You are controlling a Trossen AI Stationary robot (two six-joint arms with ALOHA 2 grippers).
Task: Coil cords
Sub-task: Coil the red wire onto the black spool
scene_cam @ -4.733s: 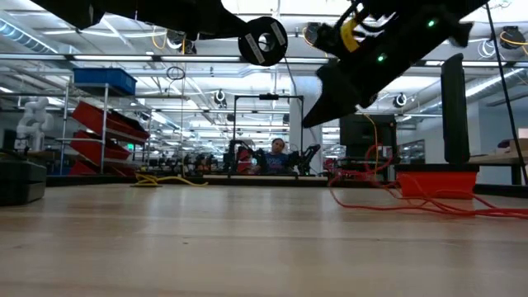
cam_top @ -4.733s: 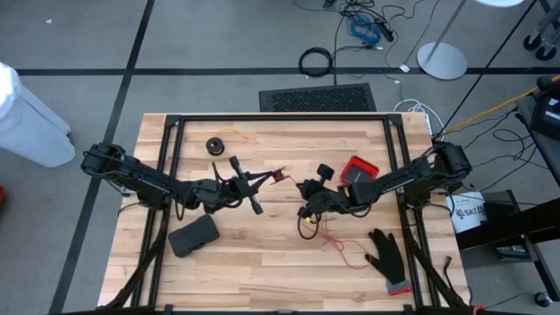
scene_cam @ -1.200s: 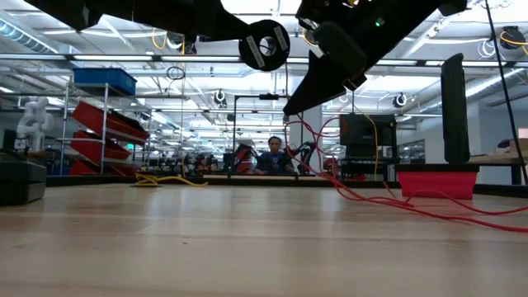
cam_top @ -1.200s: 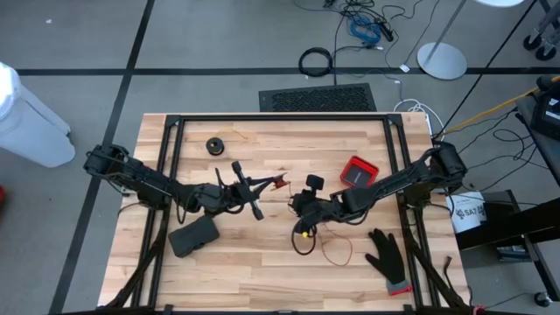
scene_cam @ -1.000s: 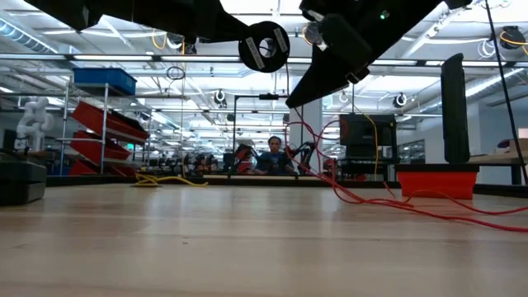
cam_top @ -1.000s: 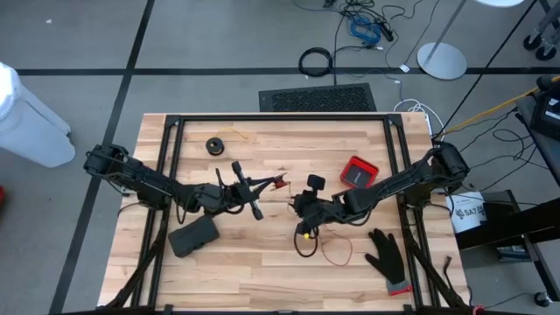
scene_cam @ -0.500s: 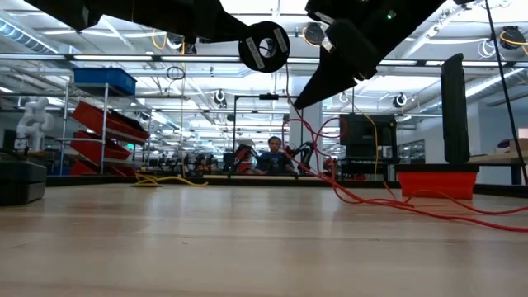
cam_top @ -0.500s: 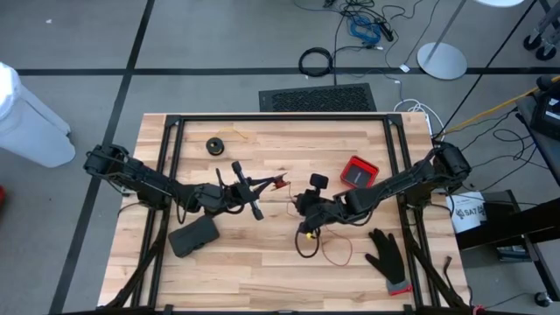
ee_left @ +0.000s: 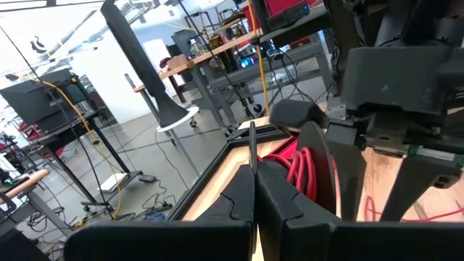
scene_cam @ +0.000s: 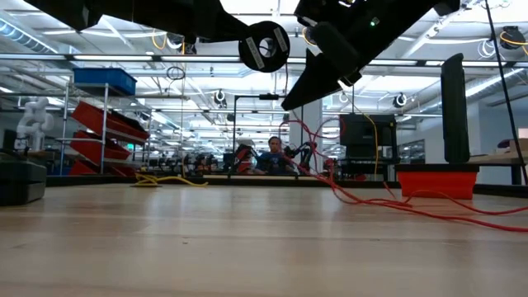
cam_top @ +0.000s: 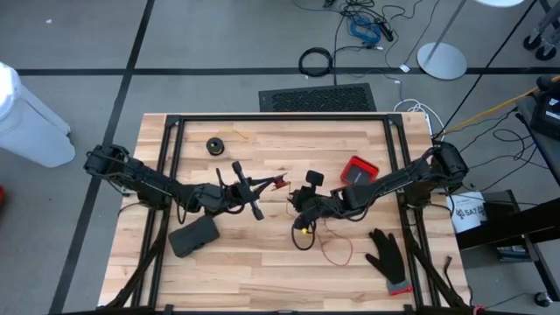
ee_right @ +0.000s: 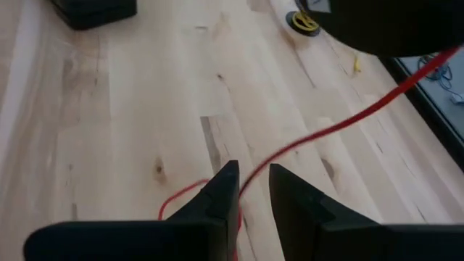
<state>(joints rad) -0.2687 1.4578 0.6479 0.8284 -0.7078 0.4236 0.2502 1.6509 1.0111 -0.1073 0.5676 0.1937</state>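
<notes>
My left gripper [cam_top: 265, 185] is shut on a small black spool [scene_cam: 264, 45] held above the table's middle. Red cord is wound on the spool [ee_left: 299, 170]. The red cord [ee_right: 341, 123] runs from the spool down through my right gripper [ee_right: 252, 174], which hangs just right of the spool [cam_top: 300, 208] with its fingers a narrow gap apart. From there the cord drops to slack loops on the table [cam_top: 326, 247]. A second black spool [cam_top: 215, 145] with yellow-tan cord lies flat on the table at the far left. My left gripper pinches the rim of one of the spool's flanges [ee_left: 251, 145] between its two fingers. The fingers come level from the table's left. The spool is lifted clear, its round face toward the table's near edge. My right gripper has the red cord running through the gap between its fingers, close to one finger [ee_right: 226, 190]. The fingers slant downward. I cannot tell whether the cord is pinched. It runs nearly straight up to the spool.
A black pouch [cam_top: 193, 234] lies near the left arm, a red box [cam_top: 358, 171] right of centre and a black glove [cam_top: 388, 255] at the near right. Black frame rails [cam_top: 172, 157] run along both sides of the table.
My right gripper has swung a little toward the table's right and back toward the left, ending closer to the spool. The red cord has followed it. The spool has stayed where it was.
</notes>
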